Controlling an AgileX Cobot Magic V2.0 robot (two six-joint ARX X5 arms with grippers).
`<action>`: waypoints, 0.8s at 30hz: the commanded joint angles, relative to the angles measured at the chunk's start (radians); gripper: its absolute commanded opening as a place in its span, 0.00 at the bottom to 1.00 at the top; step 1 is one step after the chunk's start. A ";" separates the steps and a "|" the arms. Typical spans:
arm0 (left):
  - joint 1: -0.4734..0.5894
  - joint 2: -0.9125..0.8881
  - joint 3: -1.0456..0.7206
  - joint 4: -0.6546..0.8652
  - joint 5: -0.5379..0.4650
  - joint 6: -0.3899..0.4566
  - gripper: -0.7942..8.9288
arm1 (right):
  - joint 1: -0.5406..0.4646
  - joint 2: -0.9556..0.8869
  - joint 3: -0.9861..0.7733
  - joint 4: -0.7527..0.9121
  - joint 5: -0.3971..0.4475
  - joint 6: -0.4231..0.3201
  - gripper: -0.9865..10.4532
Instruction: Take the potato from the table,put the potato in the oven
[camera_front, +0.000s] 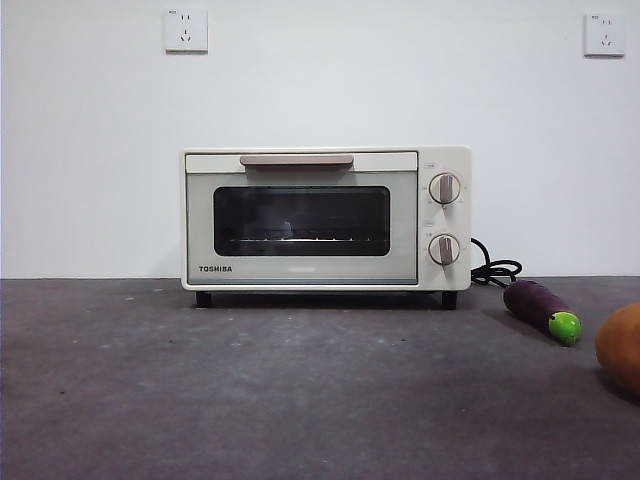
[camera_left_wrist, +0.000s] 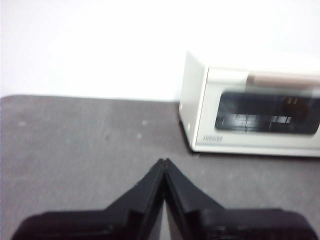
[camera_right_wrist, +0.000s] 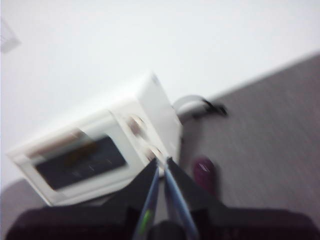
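Observation:
The potato (camera_front: 621, 346), an orange-brown lump, lies on the table (camera_front: 250, 400) at the front view's right edge, partly cut off. The cream oven (camera_front: 325, 220) stands at the back centre with its door closed. Neither arm appears in the front view. In the left wrist view my left gripper (camera_left_wrist: 164, 161) is shut and empty above bare table, with the oven (camera_left_wrist: 250, 107) ahead of it. The right wrist view is blurred and tilted. There my right gripper (camera_right_wrist: 162, 161) is shut with nothing in it, and the oven (camera_right_wrist: 100, 150) lies beyond it. No wrist view shows the potato.
A purple eggplant (camera_front: 540, 310) with a green tip lies between the oven and the potato, also visible as a purple blur, the eggplant (camera_right_wrist: 204, 172), in the right wrist view. The oven's black cord (camera_front: 495, 268) coils to the right of it. A white wall with two sockets backs the table.

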 joint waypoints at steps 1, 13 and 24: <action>0.002 0.022 0.052 0.006 0.001 -0.060 0.08 | -0.001 0.015 0.064 -0.007 -0.010 0.011 0.11; 0.002 0.315 0.319 -0.097 0.224 -0.115 0.08 | -0.001 0.271 0.374 -0.266 -0.033 -0.037 0.11; 0.000 0.691 0.546 -0.254 0.413 -0.148 0.08 | -0.001 0.522 0.539 -0.386 -0.142 -0.052 0.11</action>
